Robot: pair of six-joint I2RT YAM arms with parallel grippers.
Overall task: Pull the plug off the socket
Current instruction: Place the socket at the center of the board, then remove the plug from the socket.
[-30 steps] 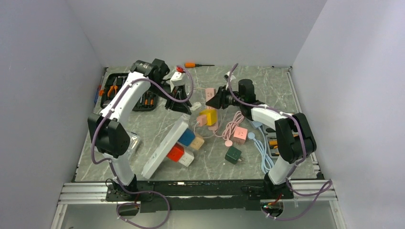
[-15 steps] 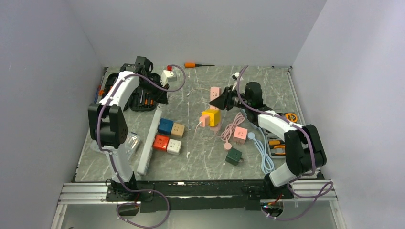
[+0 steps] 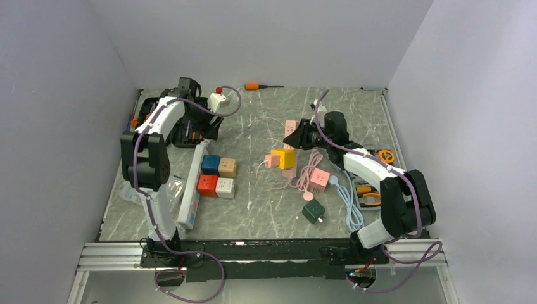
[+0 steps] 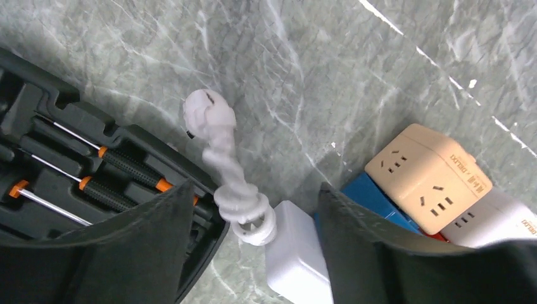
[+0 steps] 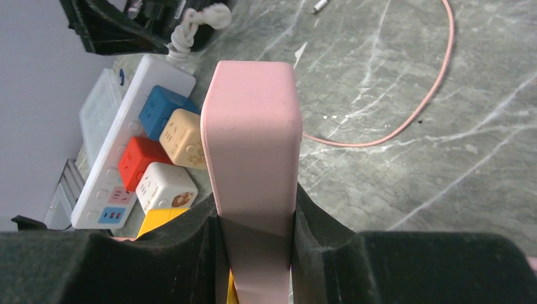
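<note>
Strip [image 3: 193, 183] dropped flat on surface [image 3: 266, 202]; my left hand [image 4: 253, 215] now apart, empty. Right hand [image 5: 256, 234] clamped on pink socket block. Four cubes [image 3: 226, 167] left on strip.

A tool case [image 3: 180, 130] lies at the table's [image 3: 269, 212] far-left corner, a screwdriver [image 3: 261, 85] along the far edge. The power strip [image 3: 192, 187] runs lengthwise on the left, its coiled cord [image 4: 231, 177] beside the case; four cube adapters [image 3: 215, 176] stand in a two-by-two block just right of it. At centre a cube socket [image 3: 285, 156] carries a plug [image 3: 271, 161] in its left face, before the flat socket block [image 5: 253, 126] between the fingers of the right gripper [image 5: 254, 215]. Nearer, to the right, lie a second cube [image 3: 320, 179] and a charger [image 3: 313, 211].
</note>
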